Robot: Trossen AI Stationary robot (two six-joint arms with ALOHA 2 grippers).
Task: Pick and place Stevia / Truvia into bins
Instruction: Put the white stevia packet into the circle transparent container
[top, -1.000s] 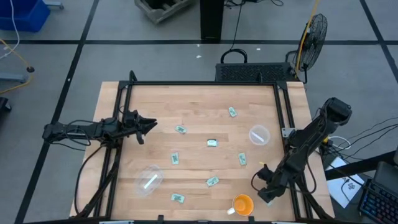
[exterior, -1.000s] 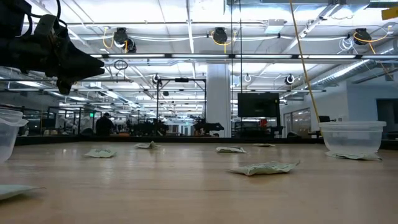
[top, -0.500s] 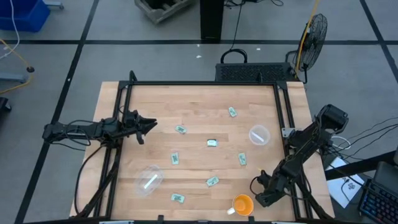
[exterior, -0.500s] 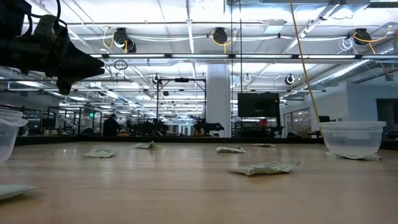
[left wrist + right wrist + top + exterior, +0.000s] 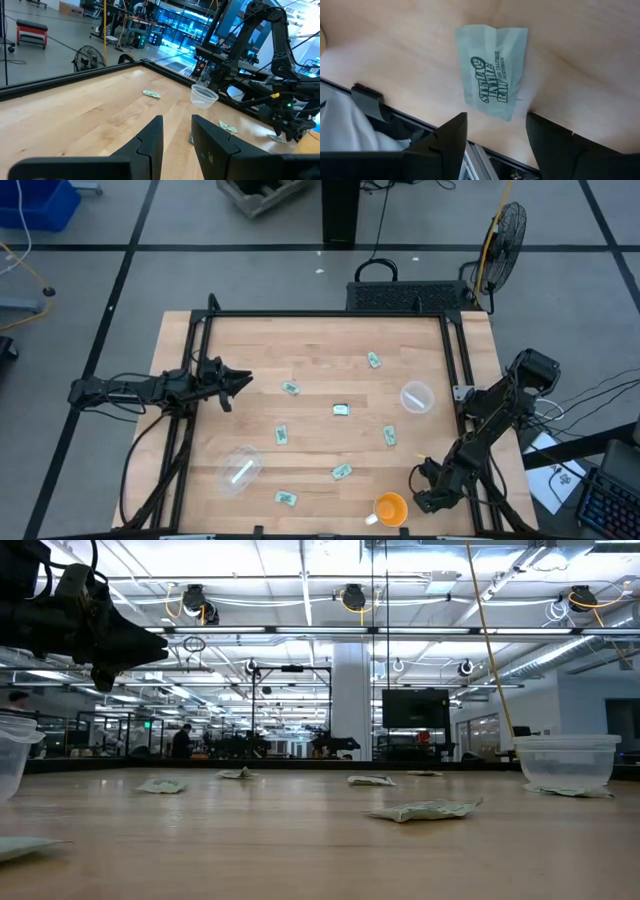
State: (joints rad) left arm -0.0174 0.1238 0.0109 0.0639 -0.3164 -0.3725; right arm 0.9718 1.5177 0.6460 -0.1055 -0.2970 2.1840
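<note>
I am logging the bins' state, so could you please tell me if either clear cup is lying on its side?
No, the cup near the table's front left is upright. The other cup, on the right side, stands upright.

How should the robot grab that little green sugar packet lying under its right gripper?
Probably from straight above. The sachet lies flat on the table, so no edge sticks up to catch. The right gripper is open just beside it, near the orange cup. Pinching across the narrow width, one finger at each long edge, looks best: that span fits between the fingers.

Bright overhead light — soft shadows, sharp
</note>
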